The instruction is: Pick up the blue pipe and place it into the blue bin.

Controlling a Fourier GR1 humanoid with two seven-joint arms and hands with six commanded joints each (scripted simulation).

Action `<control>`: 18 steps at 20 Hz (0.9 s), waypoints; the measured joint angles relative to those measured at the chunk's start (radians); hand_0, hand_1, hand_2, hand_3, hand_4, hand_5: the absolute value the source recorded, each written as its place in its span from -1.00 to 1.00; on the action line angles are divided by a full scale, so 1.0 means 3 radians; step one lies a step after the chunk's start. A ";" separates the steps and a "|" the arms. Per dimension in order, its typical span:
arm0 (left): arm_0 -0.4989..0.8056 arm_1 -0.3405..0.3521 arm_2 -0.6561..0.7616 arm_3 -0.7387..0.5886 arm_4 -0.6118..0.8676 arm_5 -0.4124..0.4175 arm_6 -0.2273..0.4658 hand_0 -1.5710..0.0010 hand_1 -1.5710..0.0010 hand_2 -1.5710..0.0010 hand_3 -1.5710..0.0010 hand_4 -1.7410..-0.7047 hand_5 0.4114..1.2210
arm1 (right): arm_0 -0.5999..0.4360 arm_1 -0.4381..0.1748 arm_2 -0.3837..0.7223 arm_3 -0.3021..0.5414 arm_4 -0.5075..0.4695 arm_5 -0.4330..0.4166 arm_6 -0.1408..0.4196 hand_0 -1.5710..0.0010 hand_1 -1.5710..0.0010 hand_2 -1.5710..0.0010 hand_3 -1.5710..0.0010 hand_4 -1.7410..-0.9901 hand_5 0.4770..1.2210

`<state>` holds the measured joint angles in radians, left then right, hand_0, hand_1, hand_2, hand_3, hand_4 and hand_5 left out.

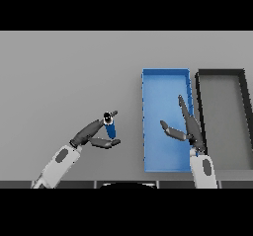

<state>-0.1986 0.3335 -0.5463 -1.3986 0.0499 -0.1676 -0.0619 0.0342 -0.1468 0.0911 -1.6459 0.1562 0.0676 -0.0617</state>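
Matt grey table [64, 72], smooth plastic-looking blue bin [145, 126], glossy blue pipe [110, 129], matt dark bin [199, 111].

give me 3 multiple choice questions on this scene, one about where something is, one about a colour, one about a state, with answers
1. Where is the blue pipe?
A. in the blue bin
B. in the left hand, left of the blue bin
C. in the dark bin

2. What colour is the bin at the far right?
A. red
B. yellow
C. dark grey

3. How is the right hand?
A. open, holding nothing
C. curled round the pipe
B. closed in a fist on the table

Answers:
1 B: the left hand pinches the pipe between fingers and thumb, apart from the blue bin.
2 C: the dark bin beside the blue one has a near-black rim.
3 A: the right hand shows straight fingers over the blue bin.
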 measured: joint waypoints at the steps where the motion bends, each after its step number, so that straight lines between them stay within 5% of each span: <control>1: -0.0033 -0.0031 -0.0005 0.0066 -0.0049 0.0036 -0.0021 1.00 1.00 0.99 1.00 0.24 -0.77 | -0.0029 0.0003 0.0002 -0.0005 0.0008 -0.0009 0.0028 1.00 1.00 1.00 1.00 0.45 -0.81; 4: -0.0105 -0.0173 0.0028 0.0191 0.0031 0.0002 -0.0195 1.00 1.00 0.89 0.94 0.17 -0.62 | -0.0058 -0.0024 -0.0011 -0.0005 0.0019 -0.0014 0.0079 1.00 1.00 1.00 1.00 0.47 -0.80; 7: -0.0093 -0.0311 0.0073 0.0233 0.0222 -0.0066 -0.0184 0.95 0.68 0.47 0.56 -0.09 -0.35 | -0.0019 -0.0020 0.0022 -0.0039 0.0068 -0.0029 0.0030 1.00 1.00 1.00 1.00 0.45 -0.78; 9: -0.0098 -0.0424 0.0078 0.0285 0.0303 -0.0091 -0.0173 0.47 0.18 0.01 0.01 -0.31 0.14 | -0.0039 -0.0001 0.0010 -0.0007 0.0046 -0.0031 0.0072 1.00 1.00 1.00 1.00 0.47 -0.78; 12: -0.0090 -0.0521 0.0064 0.0281 0.0259 -0.0032 -0.0288 -0.25 -0.39 -0.48 -0.42 -0.63 0.56 | -0.0016 -0.0021 0.0004 0.0009 0.0052 -0.0020 0.0044 1.00 1.00 1.00 1.00 0.49 -0.77; 14: -0.0029 -0.0480 0.0022 0.0209 0.0271 -0.0046 -0.0325 -0.52 -0.61 -0.67 -0.60 -0.76 0.72 | -0.0017 -0.0015 0.0020 -0.0006 0.0069 -0.0026 0.0026 1.00 1.00 1.00 1.00 0.50 -0.77; 18: -0.0031 -0.0468 -0.0051 0.0165 0.0174 0.0022 -0.0339 -0.80 -0.84 -0.86 -0.84 -0.58 0.88 | -0.0028 -0.0008 0.0026 0.0059 0.0079 -0.0017 0.0037 1.00 1.00 1.00 1.00 0.51 -0.78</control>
<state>-0.2080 0.1931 -0.5616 -1.3490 0.1021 -0.1609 -0.1636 0.0257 -0.1492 0.0990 -1.6281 0.1799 0.0625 -0.0506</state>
